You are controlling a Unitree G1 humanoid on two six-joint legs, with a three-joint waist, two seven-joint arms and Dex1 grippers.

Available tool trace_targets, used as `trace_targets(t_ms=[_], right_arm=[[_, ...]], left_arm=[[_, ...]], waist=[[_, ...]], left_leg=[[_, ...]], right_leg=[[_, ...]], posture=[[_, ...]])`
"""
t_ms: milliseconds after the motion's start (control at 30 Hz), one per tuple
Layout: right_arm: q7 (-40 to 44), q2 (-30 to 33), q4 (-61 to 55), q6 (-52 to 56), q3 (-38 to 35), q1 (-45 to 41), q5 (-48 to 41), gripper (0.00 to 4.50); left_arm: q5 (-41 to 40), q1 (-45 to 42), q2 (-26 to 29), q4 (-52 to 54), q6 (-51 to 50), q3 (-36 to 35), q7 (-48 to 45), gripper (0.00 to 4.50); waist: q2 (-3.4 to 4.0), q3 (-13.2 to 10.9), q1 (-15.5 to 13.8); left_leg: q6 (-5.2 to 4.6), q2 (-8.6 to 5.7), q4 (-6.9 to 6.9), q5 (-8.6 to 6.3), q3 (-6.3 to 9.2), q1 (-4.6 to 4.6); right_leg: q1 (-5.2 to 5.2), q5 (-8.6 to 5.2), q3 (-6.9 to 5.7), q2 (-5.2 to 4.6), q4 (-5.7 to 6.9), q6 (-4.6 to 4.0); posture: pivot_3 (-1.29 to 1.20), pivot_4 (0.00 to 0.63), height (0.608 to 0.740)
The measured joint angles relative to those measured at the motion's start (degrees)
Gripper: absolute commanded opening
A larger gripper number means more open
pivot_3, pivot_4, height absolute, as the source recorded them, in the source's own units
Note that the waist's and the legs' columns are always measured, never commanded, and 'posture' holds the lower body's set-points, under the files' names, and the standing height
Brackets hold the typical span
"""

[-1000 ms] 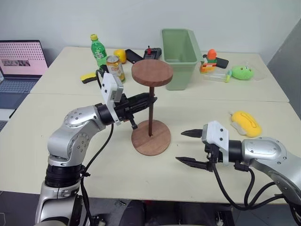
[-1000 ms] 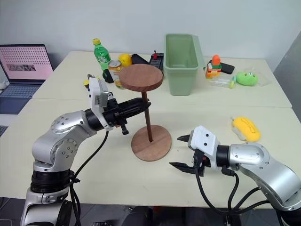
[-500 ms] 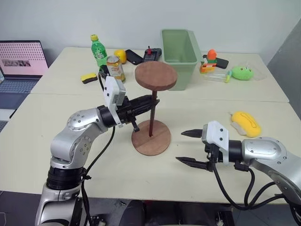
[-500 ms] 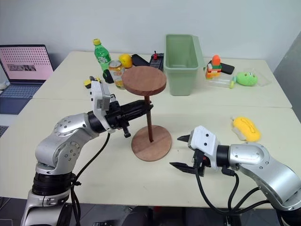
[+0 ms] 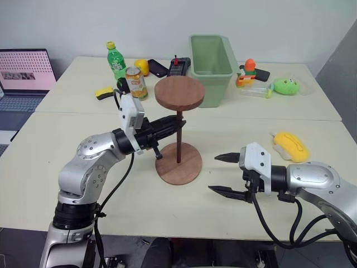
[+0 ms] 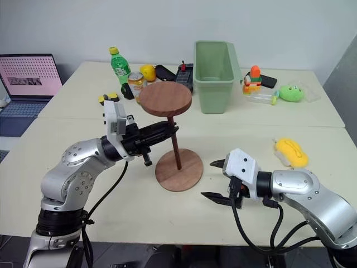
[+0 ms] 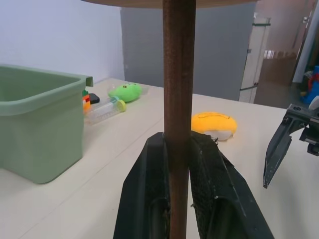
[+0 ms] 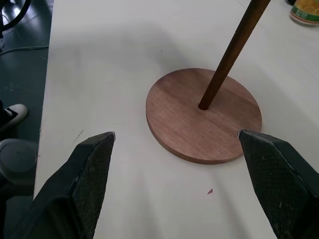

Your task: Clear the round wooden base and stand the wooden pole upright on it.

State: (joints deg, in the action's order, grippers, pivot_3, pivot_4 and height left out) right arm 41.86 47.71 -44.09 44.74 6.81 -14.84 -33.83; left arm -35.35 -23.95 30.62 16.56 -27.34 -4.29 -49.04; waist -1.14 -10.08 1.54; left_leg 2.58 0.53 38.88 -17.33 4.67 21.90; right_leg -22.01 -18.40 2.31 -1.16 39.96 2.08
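Left hand (image 5: 177,123) clamped shut, right hand (image 5: 221,174) spread wide, hovering low.

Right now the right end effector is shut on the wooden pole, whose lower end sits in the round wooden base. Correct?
Not quite: the left end effector is shut on the wooden pole, as the left wrist view shows. Its lower end does sit in the round wooden base.

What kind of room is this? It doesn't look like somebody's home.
Probably a lab or office set up for robot trials. Plain pale tables are pushed together against a bare wall, an open laptop sits at one side, and odd test items lie about: a green bin, a soda bottle, toys.
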Motion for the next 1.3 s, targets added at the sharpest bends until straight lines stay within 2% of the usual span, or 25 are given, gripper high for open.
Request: trace_targets(t_ms=[367,1067,1200,1233,1300], right_arm=[[-0.73,-1.24,0.06,0.66,0.0,-0.13,-0.06,4.13],[-1.88,-3.19,0.36,1.92,0.21,-1.53,-0.15,4.13],[-2.0,-3.86,0.37,2.44,0.09,-1.66,-1.34,4.13],[-2.04,-3.9,0.37,2.56,0.04,-1.66,-1.43,4.13],[-2.1,-3.91,0.37,2.78,-0.02,-1.68,-1.59,4.13]], left_arm=[[0.36,4.9,3.14,0.87,2.96,-0.53,-1.13,0.24],[2.52,4.78,3.98,-3.97,10.16,2.85,-2.92,0.24],[2.52,4.81,5.9,-3.43,10.23,3.07,-3.62,0.24],[2.52,4.85,6.38,-3.17,10.23,3.15,-3.95,0.94],[5.59,6.17,9.3,-3.86,8.41,4.84,-4.24,1.32]], waist=[[0.12,0.11,0.01],[0.53,1.41,0.15],[0.53,1.42,0.29],[0.55,1.42,0.32],[0.68,1.35,0.5]], left_leg=[[-0.03,0.01,-0.26,-0.02,-0.06,-0.88],[-0.03,0.03,-0.77,-0.02,-0.13,-1.16],[-0.03,0.05,-0.8,-0.02,-0.14,-1.18],[-0.03,0.05,-0.82,-0.02,-0.14,-1.19],[-0.03,0.02,-0.91,-0.02,-0.19,-1.2]], right_leg=[[0.83,-0.02,0.03,0.03,-0.18,0.0],[0.97,-0.01,0.09,0.08,-0.51,0.0],[0.97,-0.01,0.11,0.08,-0.51,0.0],[0.97,-0.01,0.12,0.08,-0.52,0.0],[0.92,-0.02,0.18,0.18,-0.55,0.0]], posture=[[0.0,0.15,0.74],[0.0,0.15,0.74],[0.0,0.15,0.74],[0.0,0.15,0.74],[0.0,0.15,0.74]])
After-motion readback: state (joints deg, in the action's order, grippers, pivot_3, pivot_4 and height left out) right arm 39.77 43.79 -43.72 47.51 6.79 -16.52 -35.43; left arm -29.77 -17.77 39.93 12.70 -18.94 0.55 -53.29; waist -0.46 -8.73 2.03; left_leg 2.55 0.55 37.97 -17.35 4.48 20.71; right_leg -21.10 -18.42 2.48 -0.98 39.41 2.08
